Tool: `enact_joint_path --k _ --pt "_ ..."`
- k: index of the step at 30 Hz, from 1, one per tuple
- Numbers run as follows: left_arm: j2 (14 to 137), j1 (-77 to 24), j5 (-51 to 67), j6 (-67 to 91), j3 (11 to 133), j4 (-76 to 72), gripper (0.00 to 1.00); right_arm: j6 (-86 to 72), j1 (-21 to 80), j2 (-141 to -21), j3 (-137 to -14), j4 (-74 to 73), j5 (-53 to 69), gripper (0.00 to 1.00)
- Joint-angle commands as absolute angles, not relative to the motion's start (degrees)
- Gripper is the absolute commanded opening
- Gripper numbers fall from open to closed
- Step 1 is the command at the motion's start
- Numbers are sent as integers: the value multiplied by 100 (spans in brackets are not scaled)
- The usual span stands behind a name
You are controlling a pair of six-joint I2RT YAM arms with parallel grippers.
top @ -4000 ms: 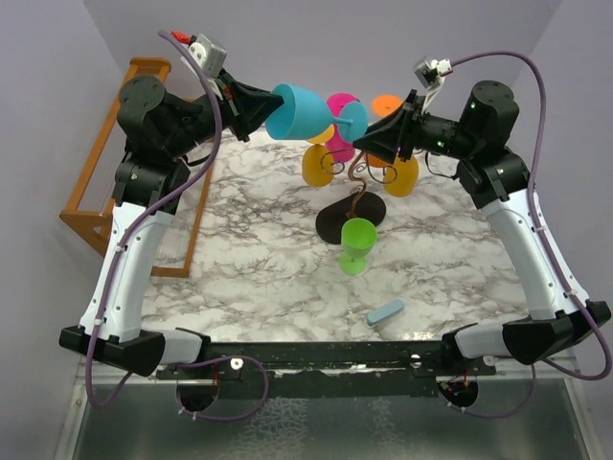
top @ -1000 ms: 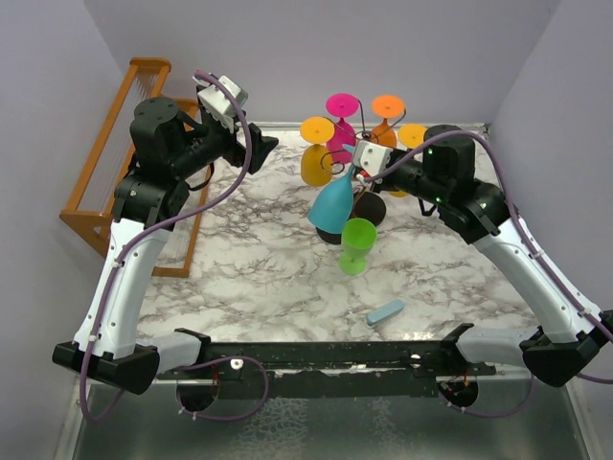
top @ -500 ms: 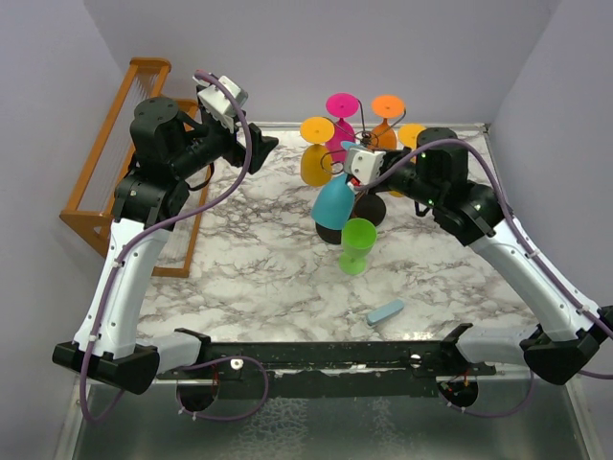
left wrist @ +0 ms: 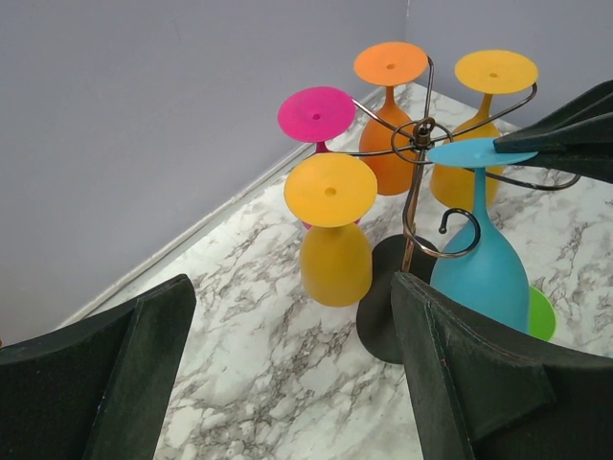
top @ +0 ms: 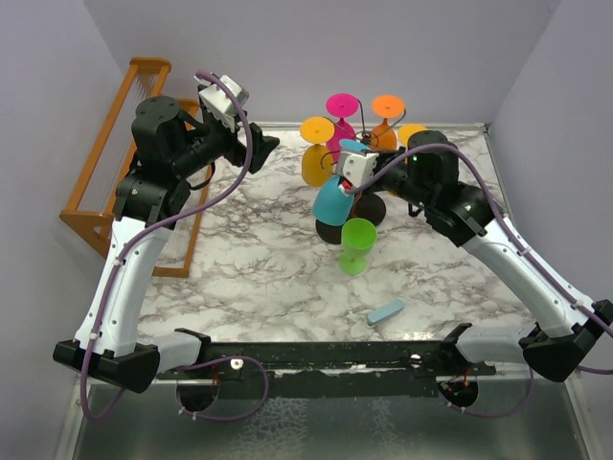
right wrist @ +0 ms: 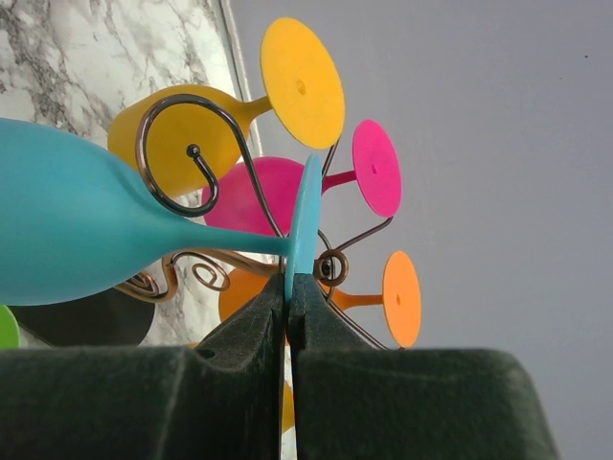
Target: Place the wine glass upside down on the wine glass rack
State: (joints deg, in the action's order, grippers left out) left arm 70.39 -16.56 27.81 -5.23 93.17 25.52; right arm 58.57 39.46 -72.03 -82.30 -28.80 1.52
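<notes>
The blue wine glass [top: 332, 200] hangs upside down, bowl low and foot up, right against the wine glass rack [top: 368, 138]. My right gripper [top: 355, 153] is shut on the rim of its flat foot [right wrist: 306, 216]. In the right wrist view a curled wire arm [right wrist: 175, 153] crosses in front of the yellow bowl [right wrist: 67, 230]. Seen from the left wrist, the blue stem [left wrist: 476, 196] runs just beside the rack's twisted stem [left wrist: 412, 211], above the black base [left wrist: 379, 309]. I cannot tell whether the foot rests on the wire. My left gripper [top: 264, 144] is open and empty at the back left.
Upside-down yellow [top: 315, 159], pink [top: 341, 121] and orange [top: 385, 117] glasses hang on the rack. A green glass [top: 357, 245] stands on the marble just in front of the base. A small blue block [top: 386, 311] lies near the front. A wooden rack [top: 113, 158] lines the left edge.
My right gripper has carried the blue glass down into the rack's arms, and the glass now hangs more upright. The left arm has also moved down.
</notes>
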Motion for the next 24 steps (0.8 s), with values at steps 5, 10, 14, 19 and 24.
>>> enact_joint_path --k 5,10,14,19,24 --pt "7012 -1625 2937 -459 9268 2413 86 6040 4065 -7269 -8091 -2370 -291 1" --pt "6995 -1619 2945 -461 9203 2417 86 6039 4087 -7286 -8011 -2170 -397 1" --pt "6994 -1620 2945 -462 9202 2416 86 6021 4103 -7310 -7977 -2081 -412 1" --pt "6998 -1625 2950 -465 9196 2403 86 6016 4136 -7367 -7931 -1984 -395 1" --pt "7005 -1622 2958 -464 9168 2390 86 6038 4182 -7441 -7944 -1876 -445 1"
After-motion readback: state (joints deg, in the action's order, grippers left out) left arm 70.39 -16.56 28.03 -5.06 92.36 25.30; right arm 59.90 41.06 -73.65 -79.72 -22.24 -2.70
